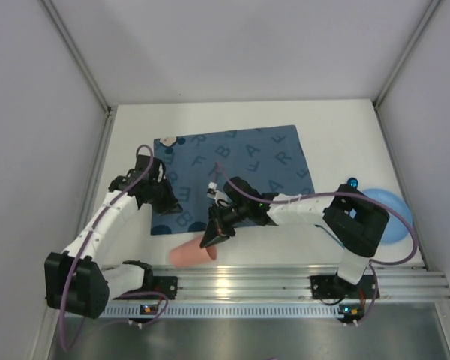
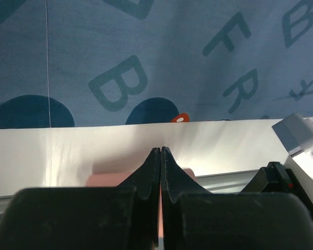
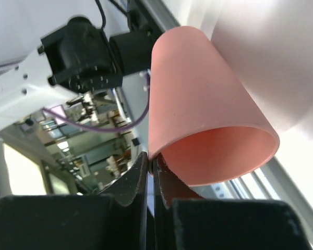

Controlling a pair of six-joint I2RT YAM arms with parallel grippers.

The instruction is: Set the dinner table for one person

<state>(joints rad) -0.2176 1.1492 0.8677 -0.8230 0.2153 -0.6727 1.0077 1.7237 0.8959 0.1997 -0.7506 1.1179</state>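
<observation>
A pink cup [image 1: 191, 255] lies on its side on the white dinner table [image 1: 345, 127], close to the front rail. My right gripper [image 1: 214, 238] is shut on the cup's rim. In the right wrist view one finger sits inside the cup [image 3: 198, 104] and the other outside, the right gripper [image 3: 152, 159] pinching the wall. My left gripper [image 1: 163, 198] hangs over the front left part of the dark blue letter-printed placemat [image 1: 240, 161]. That left gripper [image 2: 160, 150] is shut with nothing in it, and the cup [image 2: 107, 179] shows partly behind its fingers.
A blue plate [image 1: 386, 214] lies at the table's right edge, partly under the right arm, with a small dark blue object [image 1: 352, 182] beside it. A metal rail [image 1: 285, 281] runs along the front. White walls enclose the table on three sides.
</observation>
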